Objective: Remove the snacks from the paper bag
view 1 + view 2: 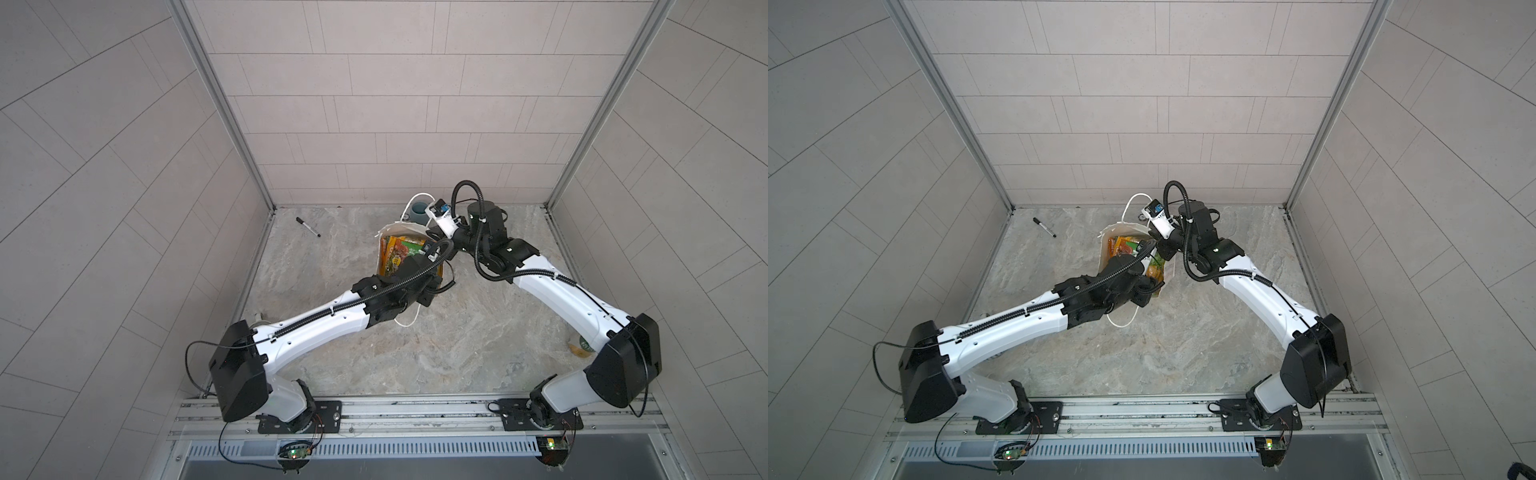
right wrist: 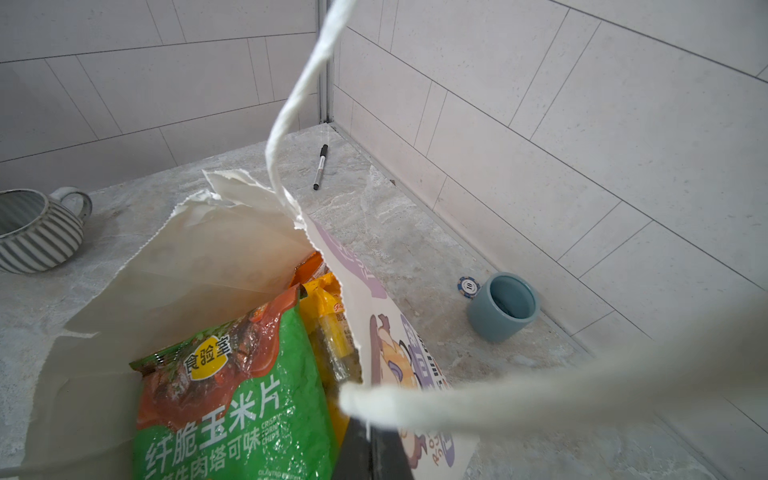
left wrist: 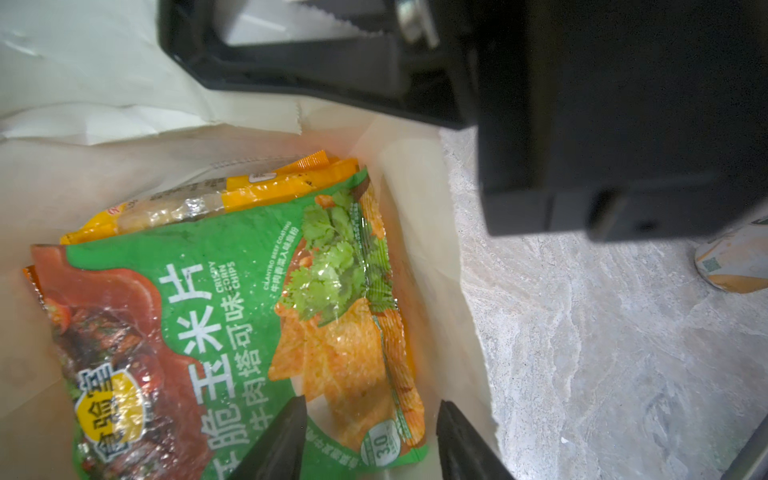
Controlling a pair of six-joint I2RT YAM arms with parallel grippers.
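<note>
The snacks point(image 1: 405, 249) sit inside the paper bag point(image 2: 199, 257), which stands open toward the far middle of the bench point(image 1: 457, 353). We see a green packet point(image 3: 232, 316) on top and an orange-yellow packet point(image 3: 266, 187) next to it. The left gripper point(image 3: 372, 401) reaches into the bag from the near left. Its jaws are partly open over the green packet's corner and hold nothing. The right gripper point(image 2: 368, 436) is closed tight on the bag's far right rim, where the white cord handle point(image 2: 291, 124) starts. Just past the bag stands a grey-blue cup point(image 2: 505, 307) with a poker chip point(image 2: 468, 286) beside it. A black marker pen point(image 1: 308, 227) lies at the far left.
</note>
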